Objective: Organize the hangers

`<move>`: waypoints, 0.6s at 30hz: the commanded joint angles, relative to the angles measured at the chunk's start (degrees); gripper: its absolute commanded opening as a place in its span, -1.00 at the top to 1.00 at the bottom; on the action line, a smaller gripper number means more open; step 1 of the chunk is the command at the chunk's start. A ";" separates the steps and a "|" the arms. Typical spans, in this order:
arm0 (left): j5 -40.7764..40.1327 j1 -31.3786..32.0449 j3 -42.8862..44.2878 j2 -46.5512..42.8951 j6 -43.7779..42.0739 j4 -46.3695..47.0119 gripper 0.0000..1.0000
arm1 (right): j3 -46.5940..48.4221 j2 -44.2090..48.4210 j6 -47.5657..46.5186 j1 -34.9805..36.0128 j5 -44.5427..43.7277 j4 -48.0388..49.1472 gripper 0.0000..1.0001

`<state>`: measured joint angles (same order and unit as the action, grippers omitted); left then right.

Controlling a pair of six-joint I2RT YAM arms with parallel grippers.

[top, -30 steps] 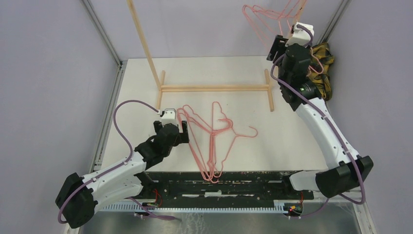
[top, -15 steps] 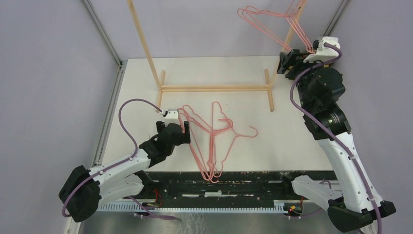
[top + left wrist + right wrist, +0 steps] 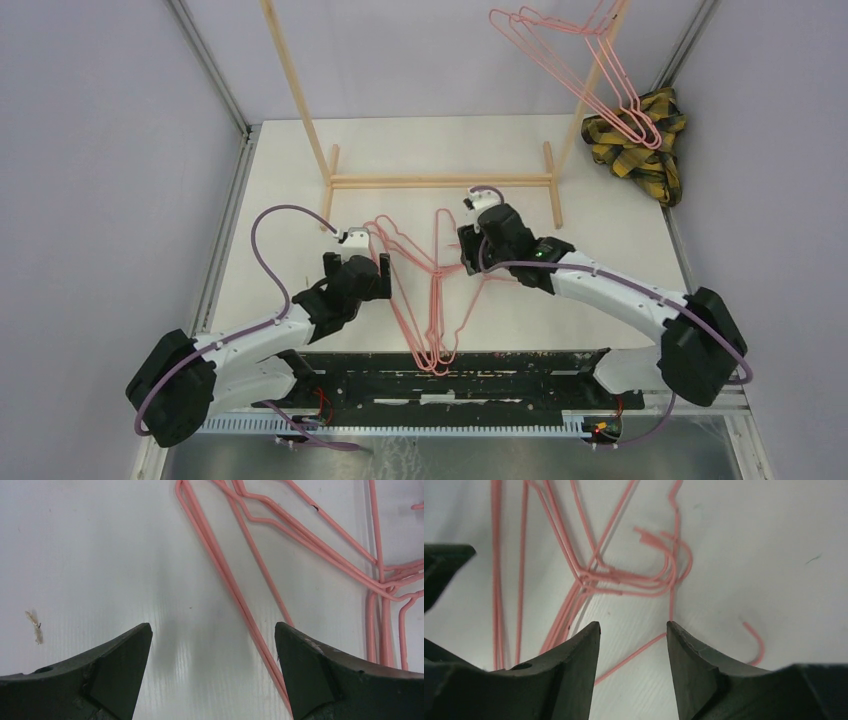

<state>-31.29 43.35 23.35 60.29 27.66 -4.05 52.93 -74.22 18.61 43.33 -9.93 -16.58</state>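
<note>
Pale tabletop [image 3: 430, 150] mid-frame carries tangled hangers [image 3: 438, 300]; left claw [image 3: 212, 630] and right claw [image 3: 633, 627] both gape released, and the right should straddle one wire only.

Your top view looks down from above and behind the arm bases, taking in the whole table [image 3: 400, 150]. Both wrist views sit close, facing down past their jaws. All three share the hangers [image 3: 437, 310] mid-table.
</note>
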 commanded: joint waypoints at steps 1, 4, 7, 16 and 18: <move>-0.49 0.06 -0.92 -0.53 2.82 3.56 -0.98 | -3.78 -4.92 7.97 3.37 5.79 6.54 -0.18; -0.35 0.04 -1.03 0.04 2.84 4.04 -0.98 | -6.49 -9.08 11.81 4.87 9.69 11.88 -0.18; -0.20 0.06 -0.95 0.66 2.76 4.19 -0.98 | -7.73 -12.03 14.08 5.80 11.31 15.57 -0.18; -0.14 0.07 -1.36 0.81 2.57 4.83 -0.98 | -7.33 -18.80 16.13 7.03 14.14 18.51 -0.12; -0.16 0.06 -1.38 0.86 2.57 5.01 -0.98 | -7.03 -19.66 16.16 7.26 14.22 18.78 -0.09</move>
<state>-30.94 43.35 22.11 61.23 28.25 -2.39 44.84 -92.68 33.08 49.78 2.83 -1.93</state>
